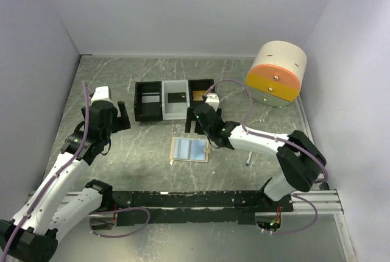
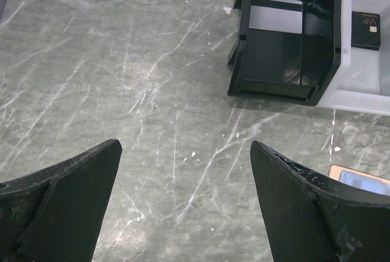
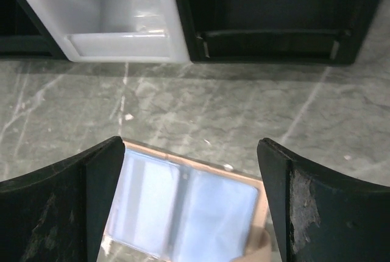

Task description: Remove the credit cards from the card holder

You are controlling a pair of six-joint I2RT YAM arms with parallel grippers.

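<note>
So right now the card holder point(image 1: 189, 150) is lying opened flat on the table just in front of the tray point(image 1: 173, 114), pale blue inside facing up. That makes sense, since the pockets need to be exposed to get at the cards. The right gripper point(image 3: 189, 147) hangs over the strip of table between the tray and the holder's far edge, jaws spread wide with nothing in them, and the holder shows between its fingers in the wrist view. Looks to us like it's lined up to come down for a card, though we honestly can't tell if any card sits in those pockets. A black card point(image 1: 177, 97) lies in the tray's white middle compartment. The left gripper point(image 2: 184, 146) is off to the tray's left side, also wide open and empty, we reckon parked there to keep out of the way
</note>
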